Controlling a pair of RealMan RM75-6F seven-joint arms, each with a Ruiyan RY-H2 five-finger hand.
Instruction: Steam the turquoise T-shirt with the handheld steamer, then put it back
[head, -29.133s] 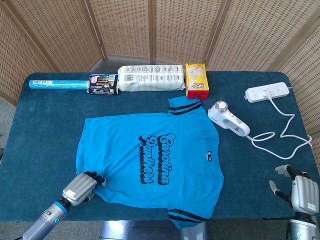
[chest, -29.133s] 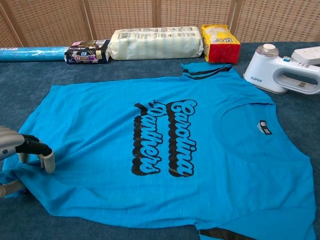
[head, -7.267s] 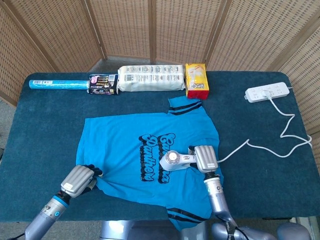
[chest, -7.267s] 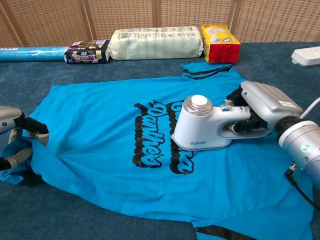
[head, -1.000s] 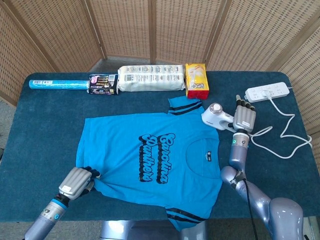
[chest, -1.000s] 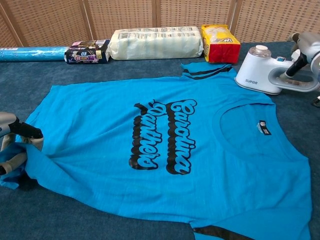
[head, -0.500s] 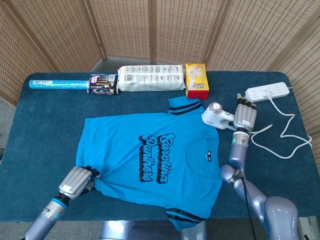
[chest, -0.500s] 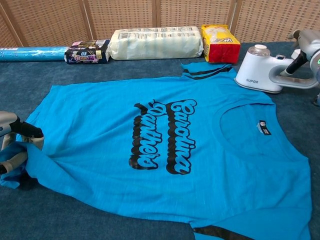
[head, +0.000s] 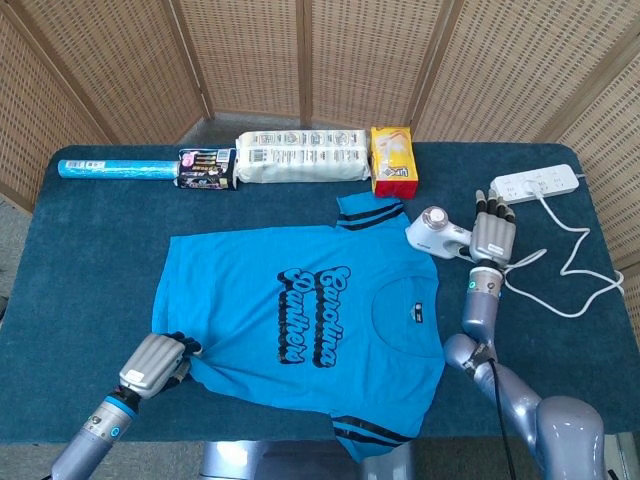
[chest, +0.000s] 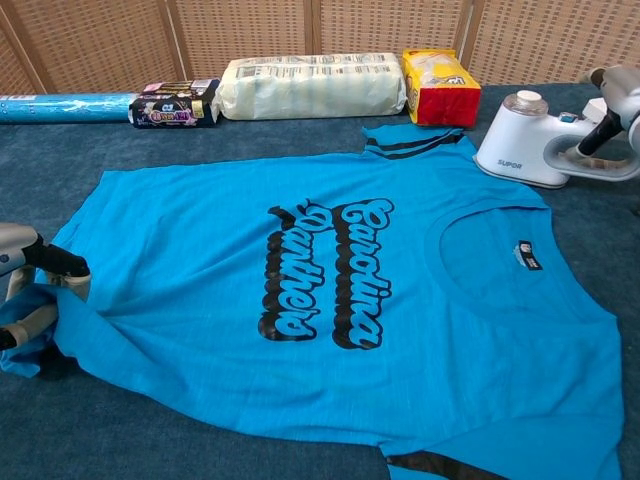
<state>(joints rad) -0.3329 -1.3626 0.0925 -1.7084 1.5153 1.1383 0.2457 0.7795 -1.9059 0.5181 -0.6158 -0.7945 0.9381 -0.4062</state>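
Shirt first: the turquoise T-shirt (head: 300, 325) lies spread flat, print side up, in the middle of the dark blue worktop (head: 90, 260), with its black lettering (chest: 325, 272) running across the chest and one striped sleeve poking toward the back row of stuff.

The left hand (head: 153, 366) is down at the near left corner of the shirt. Its fingers (chest: 62, 266) are curled around a bunched bit of the hem, so it's gripping the fabric there, and the cloth is a little rumpled at that corner.

The white handheld steamer (chest: 545, 142) sits on the worktop just off the shirt's right shoulder, base down. The right hand (head: 491, 238) is at its handle with the fingers open, so it's not holding the steamer. The cord (head: 560, 285) snakes off to the right up to a white power strip (head: 535, 185) near the far right corner.

Along the back edge, left to right: a blue roll (head: 115, 169), a dark packet (head: 206, 169), a long pale pack (head: 300, 157), and a yellow and red bag (head: 393, 160). Wicker screens (head: 300, 60) stand behind it all.
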